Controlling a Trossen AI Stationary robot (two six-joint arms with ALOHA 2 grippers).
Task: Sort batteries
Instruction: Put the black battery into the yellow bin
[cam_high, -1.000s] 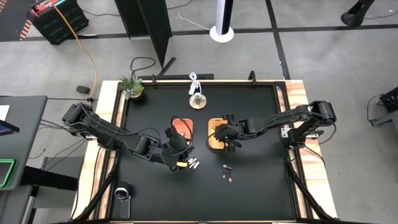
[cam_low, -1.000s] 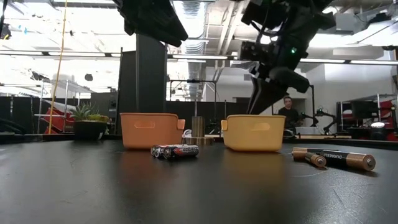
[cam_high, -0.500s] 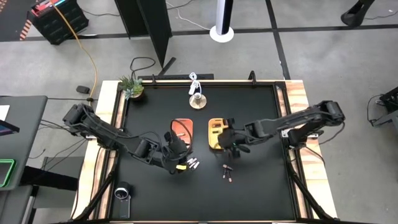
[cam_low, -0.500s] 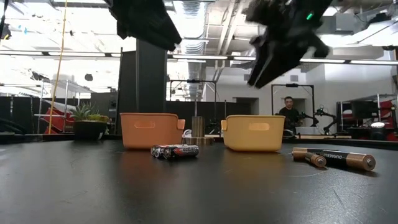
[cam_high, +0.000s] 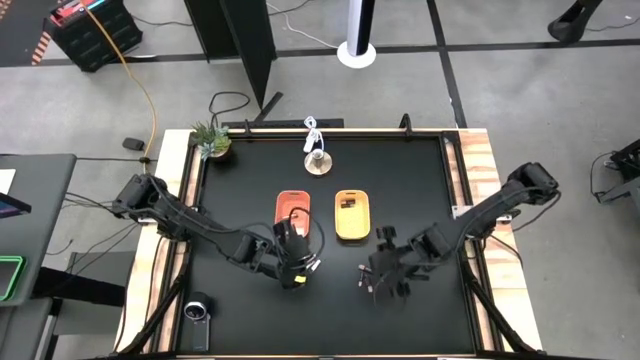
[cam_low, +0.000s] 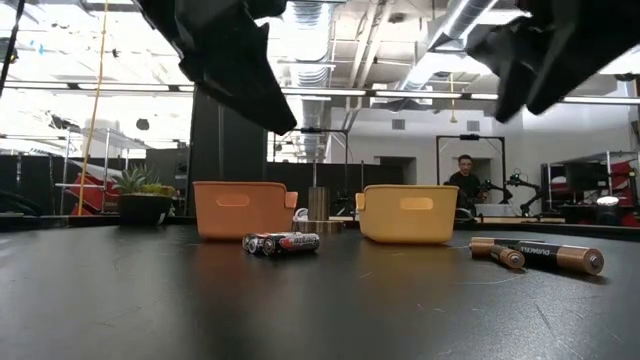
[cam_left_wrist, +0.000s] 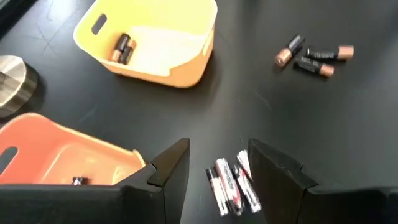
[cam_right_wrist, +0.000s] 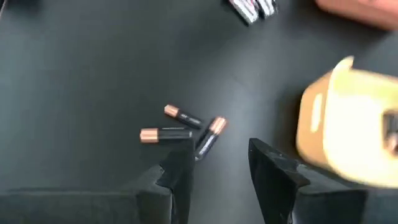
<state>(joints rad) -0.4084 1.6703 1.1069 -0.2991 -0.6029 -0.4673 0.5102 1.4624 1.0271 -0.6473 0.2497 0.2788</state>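
Left gripper (cam_left_wrist: 217, 165) open and empty above silvery-white red-marked cylindrical batteries (cam_left_wrist: 231, 185); right gripper (cam_right_wrist: 214, 163) open and empty over dark copper-tipped batteries (cam_right_wrist: 183, 129) on black desk (cam_high: 420, 180).

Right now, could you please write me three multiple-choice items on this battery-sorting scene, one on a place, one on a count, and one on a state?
1. Where does the silvery-white battery cluster lie?
A. inside the yellow tray
B. on the black tabletop just ahead of the left end effector
C. beside the potted plant

2. How many copper-tipped dark batteries lie loose on the table?
A. three
B. one
C. six

3. What state is the right end effector in?
A. shut on a battery
B. open and empty
C. resting inside the orange tray

Answers:
1. B: the left wrist view shows the cluster on the table between that end effector's fingers.
2. A: the right wrist view shows three.
3. B: its fingers stand apart with nothing between them.
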